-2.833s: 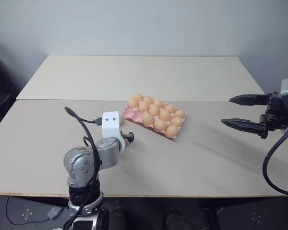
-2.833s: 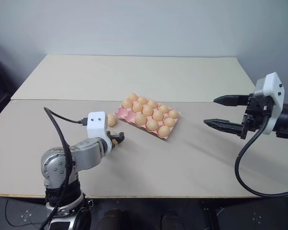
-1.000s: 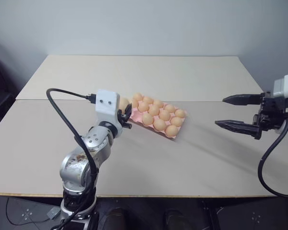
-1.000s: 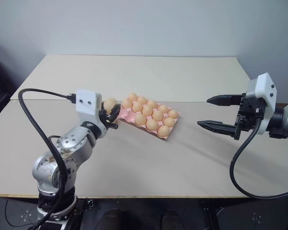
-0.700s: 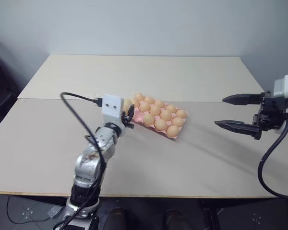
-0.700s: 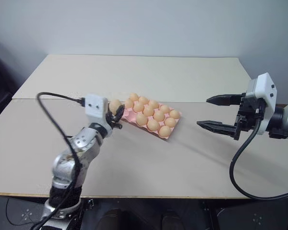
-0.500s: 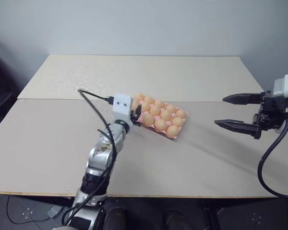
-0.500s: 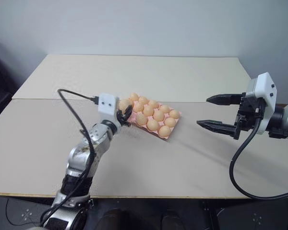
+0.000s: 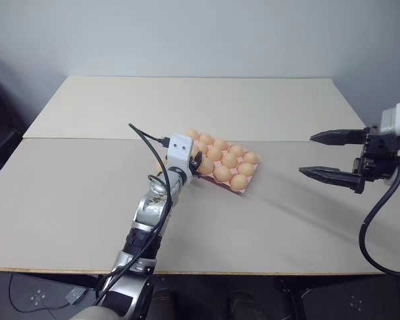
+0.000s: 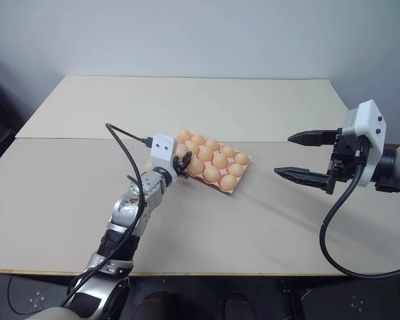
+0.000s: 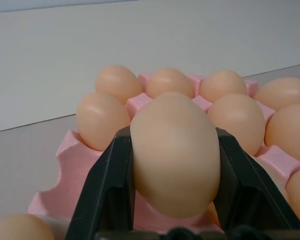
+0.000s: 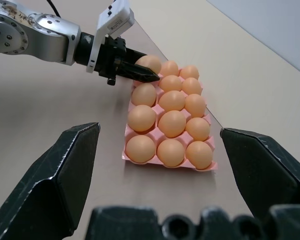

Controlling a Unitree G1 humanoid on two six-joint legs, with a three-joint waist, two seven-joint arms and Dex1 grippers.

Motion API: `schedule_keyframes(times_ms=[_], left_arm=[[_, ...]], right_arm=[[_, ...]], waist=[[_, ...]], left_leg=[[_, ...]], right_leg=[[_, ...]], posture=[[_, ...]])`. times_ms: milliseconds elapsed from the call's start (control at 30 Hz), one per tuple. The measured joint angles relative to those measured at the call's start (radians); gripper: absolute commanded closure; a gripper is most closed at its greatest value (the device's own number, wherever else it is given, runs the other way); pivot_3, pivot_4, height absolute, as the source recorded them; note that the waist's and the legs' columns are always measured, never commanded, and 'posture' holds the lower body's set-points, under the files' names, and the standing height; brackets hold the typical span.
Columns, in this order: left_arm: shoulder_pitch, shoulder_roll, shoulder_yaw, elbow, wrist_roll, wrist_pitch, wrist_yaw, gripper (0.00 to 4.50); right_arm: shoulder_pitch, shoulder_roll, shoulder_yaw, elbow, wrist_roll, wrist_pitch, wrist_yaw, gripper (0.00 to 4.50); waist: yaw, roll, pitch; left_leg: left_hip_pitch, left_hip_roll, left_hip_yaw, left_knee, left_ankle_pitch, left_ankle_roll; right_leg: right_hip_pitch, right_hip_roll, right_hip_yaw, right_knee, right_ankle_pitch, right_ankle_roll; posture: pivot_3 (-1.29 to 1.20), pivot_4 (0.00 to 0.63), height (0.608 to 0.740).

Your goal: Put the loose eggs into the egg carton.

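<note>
My left gripper point(image 9: 197, 162) is shut on a pale tan egg point(image 11: 175, 155), holding it level at the near-left corner of the pink egg carton point(image 11: 77, 155). The carton point(image 12: 126, 156) lies in the middle of the table, and several eggs point(image 9: 229, 161) sit in its cups. Another loose egg point(image 11: 15, 227) lies on the table just left of the carton, mostly hidden behind my left wrist in the eye views. My right gripper point(image 9: 308, 155) hangs open and empty above the table, well to the right of the carton.
The beige table point(image 9: 67, 200) has a seam running across it behind the carton. A black cable point(image 9: 143, 137) loops off my left wrist. A pale wall stands behind the table's far edge.
My left arm has stretched forward, right and slightly up, carrying the egg from left of the carton to its near-left corner. The right arm has shifted slightly to the left.
</note>
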Motion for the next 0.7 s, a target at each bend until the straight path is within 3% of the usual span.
schedule_keyframes(times_ms=[333, 633, 700], left_arm=[[-0.031, -0.032, 0.018, 0.086, 0.012, -0.036, 0.026, 2.83], [-0.027, -0.024, 0.020, 0.058, 0.011, -0.024, 0.014, 0.03], [-0.011, -0.014, 0.019, 0.003, 0.010, 0.011, 0.004, 0.03]], right_arm=[[0.001, -0.001, 0.000, -0.010, 0.000, 0.009, -0.001, 0.00], [0.013, -0.001, 0.000, -0.016, 0.000, 0.019, -0.002, 0.00], [0.014, -0.001, 0.000, -0.021, 0.000, 0.019, -0.003, 0.00]], waist=[[0.002, 0.000, 0.000], [0.001, 0.000, 0.000], [0.001, 0.000, 0.000]], left_leg=[[0.000, 0.000, 0.000, 0.000, 0.000, 0.000], [-0.001, 0.000, 0.000, 0.000, 0.000, 0.000], [-0.001, 0.000, 0.000, 0.000, 0.000, 0.000]], right_leg=[[0.000, 0.000, 0.000, 0.000, 0.000, 0.000], [0.000, 0.000, 0.000, 0.000, 0.000, 0.000], [0.000, 0.000, 0.000, 0.000, 0.000, 0.000]], posture=[[0.00, 0.150, 0.740], [0.00, 0.150, 0.740], [0.00, 0.150, 0.740]])
